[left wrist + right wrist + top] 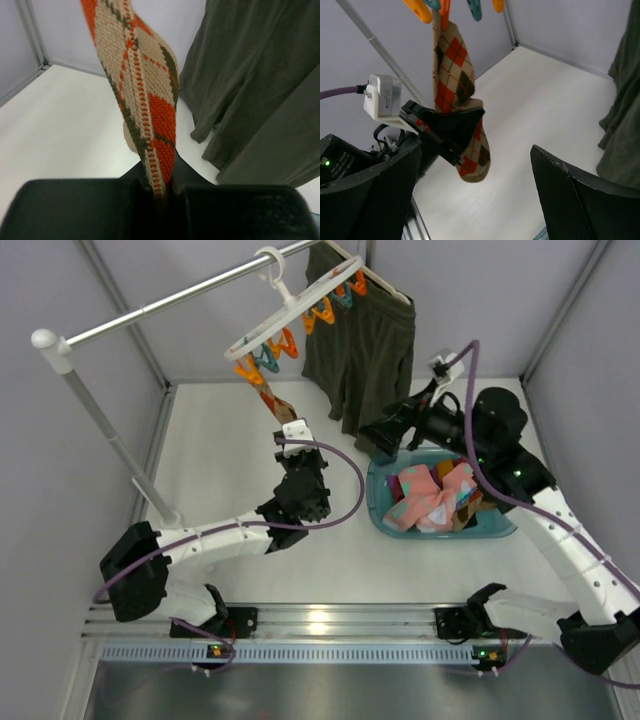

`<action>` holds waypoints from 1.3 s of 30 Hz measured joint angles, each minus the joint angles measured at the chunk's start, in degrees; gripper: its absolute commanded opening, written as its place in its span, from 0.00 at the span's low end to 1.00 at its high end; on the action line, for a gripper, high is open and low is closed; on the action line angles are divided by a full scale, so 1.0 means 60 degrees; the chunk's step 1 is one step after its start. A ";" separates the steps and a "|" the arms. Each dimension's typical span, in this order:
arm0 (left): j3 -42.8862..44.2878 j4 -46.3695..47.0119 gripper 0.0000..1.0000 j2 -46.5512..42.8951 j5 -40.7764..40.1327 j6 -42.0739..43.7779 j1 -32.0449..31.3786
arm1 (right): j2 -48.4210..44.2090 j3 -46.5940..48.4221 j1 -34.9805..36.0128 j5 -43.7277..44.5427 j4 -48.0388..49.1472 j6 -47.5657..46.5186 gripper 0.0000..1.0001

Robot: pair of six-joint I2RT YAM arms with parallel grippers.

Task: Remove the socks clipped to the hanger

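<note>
A brown-orange diamond-pattern sock (281,409) hangs from an orange peg of the white ring hanger (300,310), which hooks on the rail. It also shows in the left wrist view (142,95) and the right wrist view (456,90). My left gripper (292,435) is shut on the sock's lower part; its fingers (452,127) pinch the fabric, with the toe dangling below. My right gripper (378,435) is open and empty, held above the table beside the olive shorts. Several other socks (435,495) lie in the teal basket.
The teal basket (385,512) stands right of centre under my right arm. Olive-green shorts (362,350) hang on a slim pale hanger at the back. The metal rail (150,312) runs to a white post (110,430) at the left. Grey walls enclose the table.
</note>
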 measured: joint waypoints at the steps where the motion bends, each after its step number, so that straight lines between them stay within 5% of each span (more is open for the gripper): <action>1: 0.0157 -0.0007 0.00 0.0153 -0.0051 0.0106 -0.0102 | 0.0350 0.0357 0.0302 0.0113 -0.0310 -0.0175 0.86; 6: 0.0678 -0.0007 0.00 0.0481 -0.0295 0.0503 -0.0233 | 0.1319 0.1337 0.1570 0.0776 -0.1082 -0.0980 0.88; 14: 0.0809 0.0007 0.00 0.0477 -0.0426 0.0692 -0.0328 | 0.0831 -0.1071 0.1636 0.1326 -0.0178 -0.1432 0.83; 22: 0.1188 0.0004 0.00 0.0528 -0.0619 0.0750 -0.0321 | 0.0725 -0.3661 0.2656 0.1151 0.1876 -0.1956 0.99; 30: 0.1308 0.0022 0.00 0.0543 -0.0772 0.0630 -0.0426 | 0.1523 -0.4335 0.3894 0.2138 0.5144 -0.2379 0.99; 39: 0.1621 0.0142 0.00 0.0317 -0.0947 0.0535 -0.0572 | 0.3406 -0.4240 0.4666 0.4280 0.8109 -0.3082 0.72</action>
